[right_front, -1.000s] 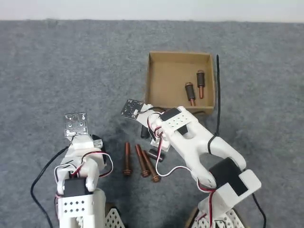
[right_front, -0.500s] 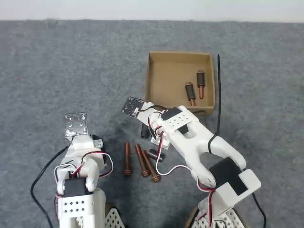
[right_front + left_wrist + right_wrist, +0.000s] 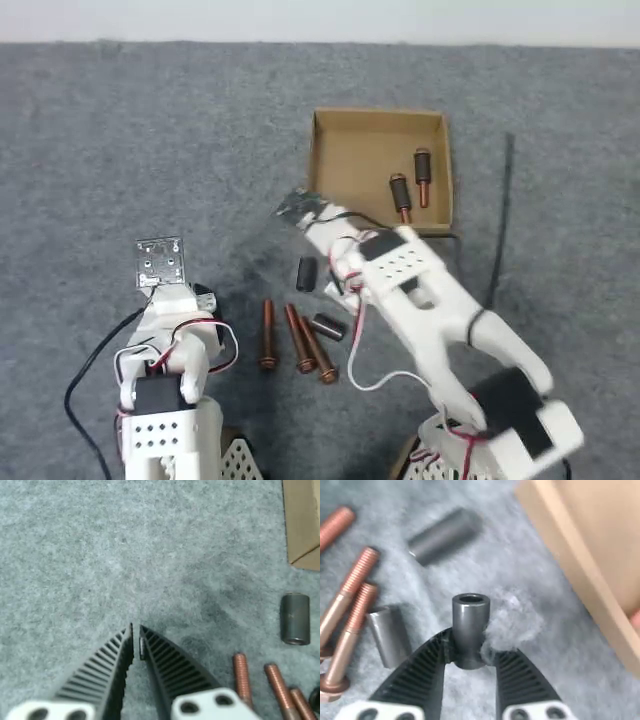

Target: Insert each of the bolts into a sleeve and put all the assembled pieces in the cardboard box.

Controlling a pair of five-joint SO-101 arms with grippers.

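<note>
Grey carpet | right tool clamps 1 sleeve | 3 bolts loose

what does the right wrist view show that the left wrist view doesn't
Right wrist, not left wrist: the right gripper shut on an upright sleeve, open end up. Left wrist, not right wrist: the left gripper, shut and empty, above the grey carpet. Both: a loose sleeve lying on the carpet, the copper bolts side by side, and part of the cardboard box.
</note>
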